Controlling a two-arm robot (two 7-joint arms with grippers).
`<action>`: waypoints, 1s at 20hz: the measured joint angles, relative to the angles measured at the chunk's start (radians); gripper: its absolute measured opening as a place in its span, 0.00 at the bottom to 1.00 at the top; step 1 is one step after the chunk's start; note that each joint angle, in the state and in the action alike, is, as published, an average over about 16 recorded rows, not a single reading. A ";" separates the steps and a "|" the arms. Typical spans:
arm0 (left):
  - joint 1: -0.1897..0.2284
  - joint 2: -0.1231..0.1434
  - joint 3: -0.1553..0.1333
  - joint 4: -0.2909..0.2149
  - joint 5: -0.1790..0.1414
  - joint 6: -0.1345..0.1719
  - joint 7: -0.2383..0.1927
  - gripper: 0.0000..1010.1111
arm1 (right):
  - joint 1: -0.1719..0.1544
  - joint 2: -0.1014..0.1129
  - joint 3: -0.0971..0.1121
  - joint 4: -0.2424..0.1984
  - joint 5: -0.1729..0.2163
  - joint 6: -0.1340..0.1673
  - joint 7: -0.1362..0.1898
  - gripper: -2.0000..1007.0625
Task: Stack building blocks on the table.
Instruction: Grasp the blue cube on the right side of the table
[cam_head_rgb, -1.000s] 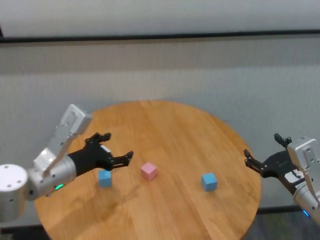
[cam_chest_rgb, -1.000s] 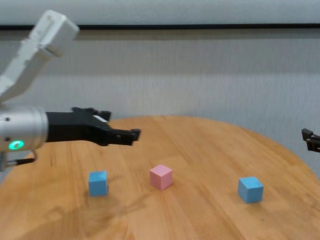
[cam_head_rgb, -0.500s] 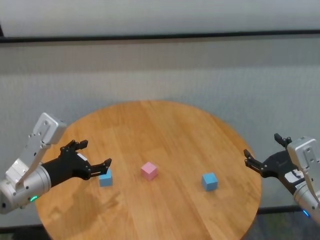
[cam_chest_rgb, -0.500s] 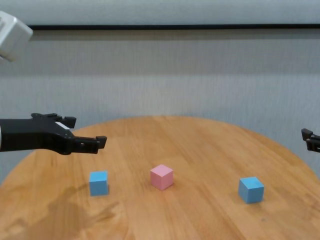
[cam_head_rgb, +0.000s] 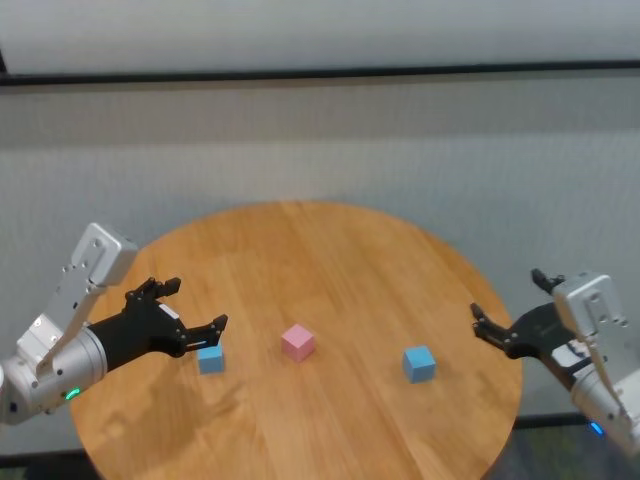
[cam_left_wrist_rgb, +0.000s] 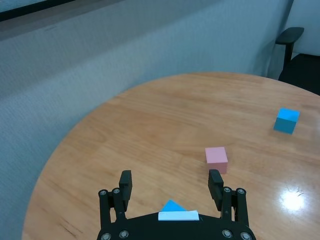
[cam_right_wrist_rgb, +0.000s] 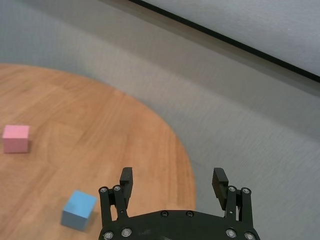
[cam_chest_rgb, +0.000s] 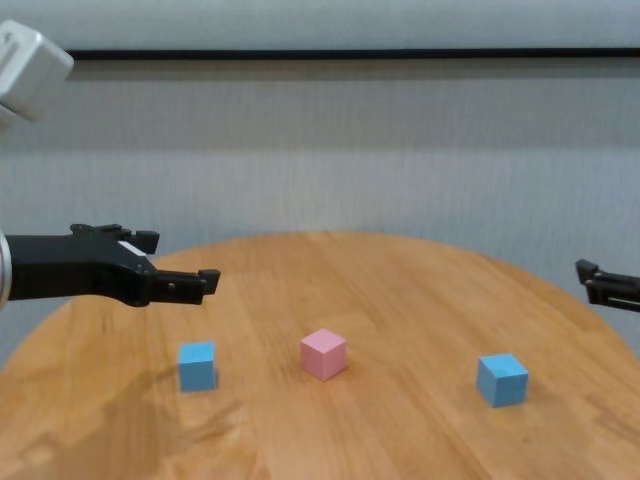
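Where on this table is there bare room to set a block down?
The far half of the table, behind all three cubes, is bare. So is the near strip. Tightest: left blue cube under the left claw, beside the pink cube.

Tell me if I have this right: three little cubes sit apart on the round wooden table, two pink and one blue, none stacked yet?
Not quite: the colours are reversed. The head view shows one pink cube between two blue cubes; all sit apart on the round wooden table, none stacked.
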 joint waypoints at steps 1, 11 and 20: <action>-0.001 -0.001 0.000 0.001 0.000 0.000 0.000 0.99 | -0.002 -0.004 0.000 -0.010 -0.001 0.016 -0.001 0.99; -0.008 -0.006 0.004 0.009 0.003 -0.004 -0.002 0.99 | -0.039 -0.073 0.031 -0.104 0.043 0.196 -0.022 0.99; -0.010 -0.008 0.005 0.012 0.003 -0.005 -0.003 0.99 | -0.079 -0.146 0.075 -0.152 0.120 0.304 -0.027 0.99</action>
